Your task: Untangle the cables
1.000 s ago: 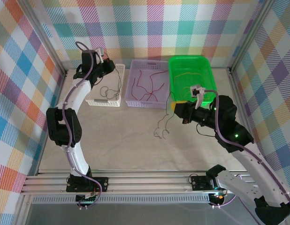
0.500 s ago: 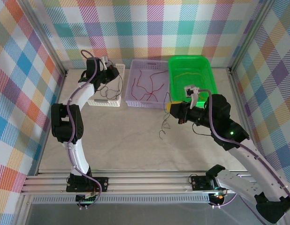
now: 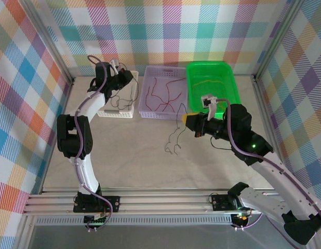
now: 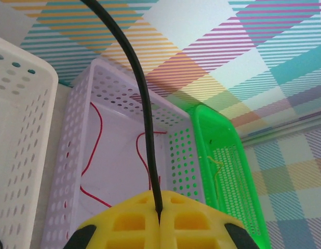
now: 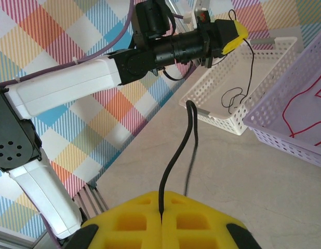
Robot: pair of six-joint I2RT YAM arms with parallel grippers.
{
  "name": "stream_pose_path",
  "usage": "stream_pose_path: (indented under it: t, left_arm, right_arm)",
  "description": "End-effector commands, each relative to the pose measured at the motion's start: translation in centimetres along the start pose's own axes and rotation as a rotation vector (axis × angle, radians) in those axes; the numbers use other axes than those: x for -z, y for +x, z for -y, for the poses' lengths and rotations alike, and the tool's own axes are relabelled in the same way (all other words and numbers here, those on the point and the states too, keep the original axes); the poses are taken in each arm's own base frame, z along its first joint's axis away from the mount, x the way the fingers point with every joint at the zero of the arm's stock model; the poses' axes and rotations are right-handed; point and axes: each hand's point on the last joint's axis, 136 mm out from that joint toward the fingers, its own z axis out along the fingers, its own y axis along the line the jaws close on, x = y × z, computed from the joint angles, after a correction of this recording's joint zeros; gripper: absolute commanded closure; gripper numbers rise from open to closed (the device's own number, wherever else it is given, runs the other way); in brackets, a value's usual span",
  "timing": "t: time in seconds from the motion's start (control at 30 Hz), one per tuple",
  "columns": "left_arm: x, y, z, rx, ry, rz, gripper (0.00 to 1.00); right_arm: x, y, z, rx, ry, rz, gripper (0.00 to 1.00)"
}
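We see red cables [image 3: 161, 96] in the lilac basket [image 3: 160, 114] and a yellow cable [image 3: 204, 82] in the green basket [image 3: 206, 64]. Our left gripper [image 4: 159, 207] and right gripper [image 5: 161, 210] each pinch black cables [image 5: 173, 161], which we judge left to sort.

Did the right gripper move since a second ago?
Yes. The right gripper, shut on a black cable, has slid a little left, from the green basket's front edge toward the purple basket's near-right corner.
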Motion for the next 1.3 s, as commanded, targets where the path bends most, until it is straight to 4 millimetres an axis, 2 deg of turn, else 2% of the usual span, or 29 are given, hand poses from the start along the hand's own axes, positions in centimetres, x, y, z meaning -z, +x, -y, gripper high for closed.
stream_pose_path:
  t: [0.0,0.3,0.53,0.63,0.8,0.97,1.1,1.27]
  left_arm:
    - [0.2,0.3,1.3,0.029,0.064,0.007,1.0]
    - [-0.6,1.1,1.5,0.093,0.115,-0.007,1.0]
    - [0.0,0.5,5.7,0.064,0.183,0.009,1.0]
    - [0.1,0.3,6.3,0.075,0.196,0.015,1.0]
    - [-0.4,1.3,5.0,0.128,0.204,0.018,1.0]
    - [-0.7,2.5,2.3,0.149,0.157,0.011,1.0]
    - [-0.3,2.1,0.4,0.166,0.129,0.025,1.0]
    - [0.9,0.8,-0.8,0.177,0.123,0.056,1.0]
  right_arm:
    - [0.6,-1.8,-1.4,0.052,-0.032,0.059,1.0]
    - [-0.1,-1.4,-1.3,0.046,-0.039,0.049,1.0]
    - [-0.4,-1.5,-1.4,0.046,-0.041,0.047,1.0]
    - [-0.5,-1.5,-1.4,0.047,-0.042,0.046,1.0]
    - [-0.8,-1.3,-1.5,0.045,-0.047,0.04,1.0]
    - [-0.8,-1.2,-1.8,0.049,-0.051,0.032,1.0]
    - [-0.7,-1.1,-1.8,0.052,-0.049,0.031,1.0]
    - [-0.8,-0.8,-1.7,0.051,-0.047,0.026,1.0]
